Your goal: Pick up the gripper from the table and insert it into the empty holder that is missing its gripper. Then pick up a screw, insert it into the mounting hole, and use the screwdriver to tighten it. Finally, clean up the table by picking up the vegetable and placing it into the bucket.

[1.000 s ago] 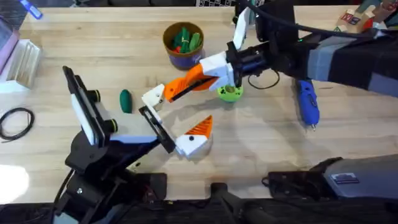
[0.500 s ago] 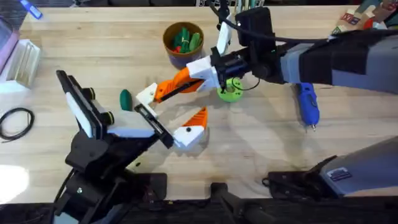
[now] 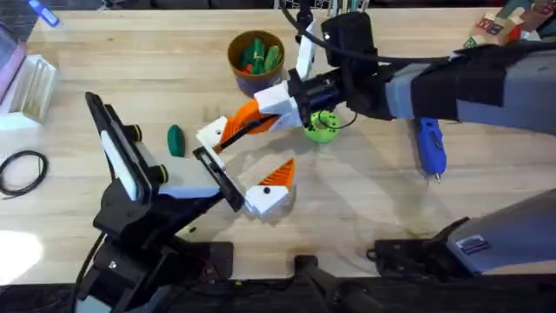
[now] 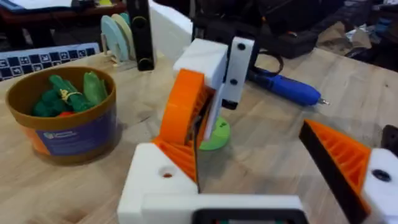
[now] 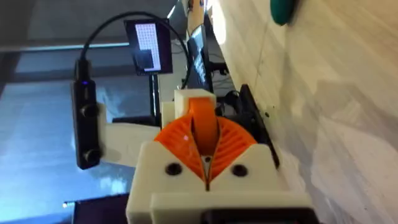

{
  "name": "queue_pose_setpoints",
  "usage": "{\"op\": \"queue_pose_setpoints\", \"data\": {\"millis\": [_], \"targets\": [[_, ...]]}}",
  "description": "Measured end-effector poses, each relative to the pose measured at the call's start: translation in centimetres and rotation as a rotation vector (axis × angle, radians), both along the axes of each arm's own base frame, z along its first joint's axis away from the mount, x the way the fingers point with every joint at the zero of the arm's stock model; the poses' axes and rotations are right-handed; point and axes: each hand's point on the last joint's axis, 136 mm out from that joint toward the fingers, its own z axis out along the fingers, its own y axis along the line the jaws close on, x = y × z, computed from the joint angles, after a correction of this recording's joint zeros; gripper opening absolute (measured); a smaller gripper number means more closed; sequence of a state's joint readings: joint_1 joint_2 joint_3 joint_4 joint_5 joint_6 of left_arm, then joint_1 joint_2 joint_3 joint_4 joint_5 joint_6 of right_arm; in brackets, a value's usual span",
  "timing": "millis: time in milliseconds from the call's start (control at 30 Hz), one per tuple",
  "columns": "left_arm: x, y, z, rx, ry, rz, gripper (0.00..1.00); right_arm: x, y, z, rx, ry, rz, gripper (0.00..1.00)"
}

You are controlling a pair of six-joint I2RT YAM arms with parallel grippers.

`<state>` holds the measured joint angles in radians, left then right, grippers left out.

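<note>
1. Your right gripper (image 3: 228, 130), white fingers with orange ribbed pads, is clamped on the small orange wedge gripper (image 5: 203, 127) at the white angular plastic holder (image 4: 163, 180).
2. Your left gripper (image 3: 239, 174) stands wide, empty.
3. Risk: a tilted wedge may jam or drop.

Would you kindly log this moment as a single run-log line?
step: insertion | right gripper: shut on orange gripper, at holder | left gripper: open | screwdriver, vegetable: on table
</note>
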<state>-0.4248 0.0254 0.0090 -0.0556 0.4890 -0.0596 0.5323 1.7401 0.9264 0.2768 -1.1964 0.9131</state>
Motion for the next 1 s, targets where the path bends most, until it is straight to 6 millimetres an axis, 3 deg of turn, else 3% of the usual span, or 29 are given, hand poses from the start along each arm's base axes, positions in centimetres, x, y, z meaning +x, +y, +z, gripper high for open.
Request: {"op": "queue_pose_setpoints", "data": {"millis": [300, 867, 1000], "targets": [[0.5, 0.4, 0.0, 0.018, -0.021, 0.030, 0.987, 0.1, 1.2, 0.5, 0.019, -0.083, -0.005, 0.008], [0.7, 0.6, -0.1, 0.023, -0.024, 0.044, 0.987, 0.1, 1.4, 0.5, 0.030, -0.150, 0.000, 0.009], [0.5, 0.5, 0.0, 0.033, -0.041, 0.032, 0.986, -0.1, 1.2, 0.6, 0.045, -0.161, 0.021, 0.162]]}}
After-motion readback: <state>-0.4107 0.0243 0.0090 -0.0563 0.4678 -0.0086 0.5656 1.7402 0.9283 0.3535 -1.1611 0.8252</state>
